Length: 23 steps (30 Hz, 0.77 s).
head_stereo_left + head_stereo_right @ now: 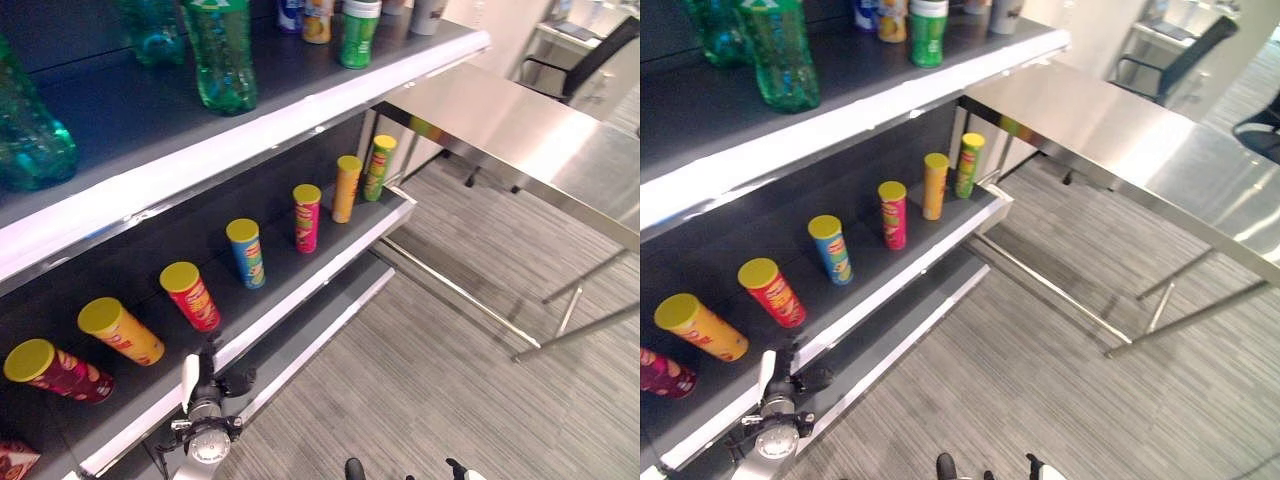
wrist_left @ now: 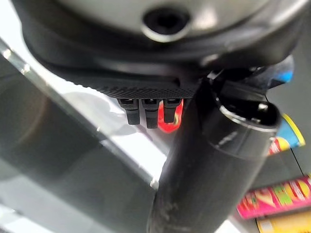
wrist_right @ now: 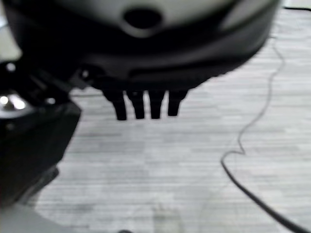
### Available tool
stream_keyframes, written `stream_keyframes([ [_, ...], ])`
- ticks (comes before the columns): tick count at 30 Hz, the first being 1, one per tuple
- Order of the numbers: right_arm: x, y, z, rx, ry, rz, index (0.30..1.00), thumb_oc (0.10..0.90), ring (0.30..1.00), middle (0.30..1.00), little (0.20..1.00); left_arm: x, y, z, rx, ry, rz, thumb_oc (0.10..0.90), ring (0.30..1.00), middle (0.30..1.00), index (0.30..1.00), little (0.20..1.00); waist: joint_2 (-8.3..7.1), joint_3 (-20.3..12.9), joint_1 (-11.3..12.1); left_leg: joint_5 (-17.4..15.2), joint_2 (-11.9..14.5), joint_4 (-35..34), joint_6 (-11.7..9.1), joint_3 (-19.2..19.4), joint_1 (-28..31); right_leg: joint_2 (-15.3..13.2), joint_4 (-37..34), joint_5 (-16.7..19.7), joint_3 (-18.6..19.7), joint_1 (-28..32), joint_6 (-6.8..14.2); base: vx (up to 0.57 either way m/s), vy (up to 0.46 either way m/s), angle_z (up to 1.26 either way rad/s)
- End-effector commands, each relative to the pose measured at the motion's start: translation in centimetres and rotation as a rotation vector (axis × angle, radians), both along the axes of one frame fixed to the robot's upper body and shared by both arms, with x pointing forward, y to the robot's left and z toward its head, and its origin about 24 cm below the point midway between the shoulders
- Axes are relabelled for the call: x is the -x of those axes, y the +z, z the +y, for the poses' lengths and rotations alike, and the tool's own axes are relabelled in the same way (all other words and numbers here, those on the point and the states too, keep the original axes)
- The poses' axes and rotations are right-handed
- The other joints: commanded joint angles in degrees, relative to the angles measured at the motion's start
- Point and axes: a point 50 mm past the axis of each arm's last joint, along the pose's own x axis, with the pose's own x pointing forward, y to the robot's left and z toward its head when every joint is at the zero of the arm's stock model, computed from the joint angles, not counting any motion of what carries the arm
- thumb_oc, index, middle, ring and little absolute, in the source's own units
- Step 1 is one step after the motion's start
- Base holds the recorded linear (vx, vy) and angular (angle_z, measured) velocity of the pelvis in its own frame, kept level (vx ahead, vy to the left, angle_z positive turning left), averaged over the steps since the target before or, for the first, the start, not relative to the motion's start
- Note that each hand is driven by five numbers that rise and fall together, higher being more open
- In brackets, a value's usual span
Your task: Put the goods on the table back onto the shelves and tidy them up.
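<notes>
A row of several yellow-lidded chip cans stands on the dark middle shelf, among them a red can, a blue can and a green can. Green bottles and small cans stand on the upper shelf. The steel table lies to the right, and the part of its top in view carries no goods. My left hand hangs low by the middle shelf's front edge, its fingers straight and holding nothing. My right hand hangs over the floor, fingers straight and holding nothing.
A lower shelf board juts out near the floor. The table's thin legs stand on the grey carpet. A black office chair and a white desk are behind the table. A red packet shows at the lower left.
</notes>
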Motion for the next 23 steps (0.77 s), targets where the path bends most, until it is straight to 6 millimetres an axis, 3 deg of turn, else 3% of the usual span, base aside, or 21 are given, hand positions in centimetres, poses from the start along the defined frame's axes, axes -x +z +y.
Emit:
stream_keyframes([
  [1, -0.4, 0.4, -1.5, 0.050, 0.005, -0.033, 0.900, 0.800, 0.900, 0.900, 0.900, -3.3, 4.5, -1.1, 0.007, -0.156, -0.254, 0.800, 0.900, 0.900, 0.900, 0.900, -0.48, -2.73, 0.84, -4.39, 0.57, 0.96, -0.26, -3.41, 1.81, -2.17, 2.80, -0.48, -3.84, -1.53, 3.50, -0.08, -0.071, 0.28],
  [5, -1.2, 0.5, -1.5, 0.053, 0.016, -0.045, 0.900, 0.800, 0.900, 0.900, 0.900, -2.5, 5.2, -1.7, 0.007, -0.277, -0.268, 0.800, 0.900, 0.900, 0.900, 0.900, 0.37, -2.76, 1.66, -3.62, 0.84, 1.19, -0.29, -4.53, 1.00, -2.13, 3.39, -0.49, -4.83, -1.60, 3.38, -0.07, -0.050, 0.26],
  [8, -1.9, 0.6, -1.8, 0.063, 0.025, -0.057, 0.900, 0.800, 0.900, 0.900, 0.900, -0.9, 4.9, -1.1, -0.002, -0.357, -0.217, 0.800, 0.900, 0.900, 0.900, 0.900, 1.66, -2.65, 2.59, -2.76, 1.08, 1.03, -0.41, -5.40, 0.53, -2.02, 4.01, -0.59, -6.06, -1.55, 3.32, -0.12, -0.047, 0.10],
  [11, -2.1, 0.5, -2.3, 0.074, 0.010, -0.042, 0.900, 0.800, 0.900, 0.900, 0.900, 2.9, 1.2, 2.2, -0.062, -0.241, 0.013, 0.800, 0.900, 0.900, 0.900, 0.900, 2.97, -2.67, 4.02, -1.69, 1.49, 1.16, -0.81, -7.08, -0.07, -1.99, 4.63, -1.05, -8.02, -1.15, 2.98, -0.10, -0.040, 0.21],
  [12, -2.1, 0.5, -2.3, 0.074, 0.010, -0.042, 0.900, 0.800, 0.900, 0.900, 0.900, 2.9, 1.1, 2.1, -0.063, -0.241, 0.012, 0.800, 0.900, 0.900, 0.900, 0.900, 3.02, -2.65, 3.90, -1.69, 1.51, 1.18, -0.83, -7.21, -0.12, -1.99, 4.65, -1.09, -8.15, -1.13, 2.97, -0.06, -0.026, 0.22],
  [13, -2.0, 0.5, -2.5, 0.076, -0.002, -0.032, 0.900, 0.800, 0.900, 0.900, 0.900, 3.9, -0.2, 2.6, -0.094, -0.221, 0.088, 0.800, 0.900, 0.900, 0.900, 0.900, 3.25, -2.73, 4.20, -1.37, 1.53, 1.29, -0.94, -7.90, -0.41, -1.96, 4.77, -1.28, -8.75, -0.95, 2.86, -0.07, -0.032, 0.18],
  [14, -1.7, 0.4, -2.6, 0.073, -0.027, -0.017, 0.900, 0.800, 0.900, 0.900, 0.900, 6.9, -3.0, 3.5, -0.104, -0.158, 0.263, 0.800, 0.900, 0.900, 0.900, 0.900, 3.55, -3.00, 5.02, -0.86, 1.69, 1.33, -1.16, -8.98, -0.81, -1.96, 4.95, -1.64, -10.04, -0.52, 2.69, -0.07, -0.033, 0.31],
  [16, -1.7, 0.4, -2.6, 0.075, -0.027, -0.018, 0.900, 0.800, 0.900, 0.900, 0.900, 6.8, -3.0, 3.3, -0.104, -0.158, 0.261, 0.800, 0.900, 0.900, 0.900, 0.900, 3.66, -2.95, 4.78, -0.85, 1.70, 1.35, -1.18, -9.22, -0.88, -1.97, 4.93, -1.69, -10.28, -0.43, 2.68, -0.04, -0.019, 0.43],
  [18, -1.4, 0.2, -2.6, 0.066, -0.050, 0.010, 0.900, 0.800, 0.900, 0.900, 0.900, 11.3, -6.6, 3.1, -0.069, -0.044, 0.511, 0.800, 0.900, 0.900, 0.900, 0.900, 4.03, -3.33, 5.46, -0.28, 1.94, 1.55, -1.50, -11.05, -1.53, -1.93, 5.28, -2.33, -12.20, 0.27, 2.39, -0.08, -0.033, 0.22],
  [19, -1.3, 0.1, -2.4, 0.060, -0.059, 0.014, 0.900, 0.800, 0.900, 0.900, 0.900, 14.6, -8.3, 1.9, -0.003, 0.017, 0.668, 0.800, 0.900, 0.900, 0.900, 0.900, 4.11, -4.07, 5.87, 0.09, 2.17, 1.49, -1.69, -11.81, -1.84, -1.82, 5.35, -2.67, -13.15, 0.66, 2.19, -0.05, -0.029, 0.32],
  [21, -1.3, 0.1, -2.4, 0.061, -0.059, 0.013, 0.900, 0.800, 0.900, 0.900, 0.900, 14.6, -8.4, 1.8, -0.003, 0.017, 0.667, 0.800, 0.900, 0.900, 0.900, 0.900, 4.16, -4.04, 5.77, 0.09, 2.18, 1.50, -1.70, -11.90, -1.87, -1.81, 5.35, -2.69, -13.23, 0.69, 2.18, -0.01, -0.016, 0.42],
  [23, -1.7, -0.1, -1.3, 0.027, -0.051, 0.007, 0.900, 0.800, 0.900, 0.900, 0.900, 18.7, -9.7, 0.0, 0.128, 0.188, 0.839, 0.800, 0.900, 0.900, 0.900, 0.900, 3.91, -5.05, 5.99, 0.49, 2.60, 1.22, -1.99, -12.08, -1.78, -1.43, 5.60, -3.03, -13.64, 1.12, 1.79, -0.03, -0.041, 0.16],
])
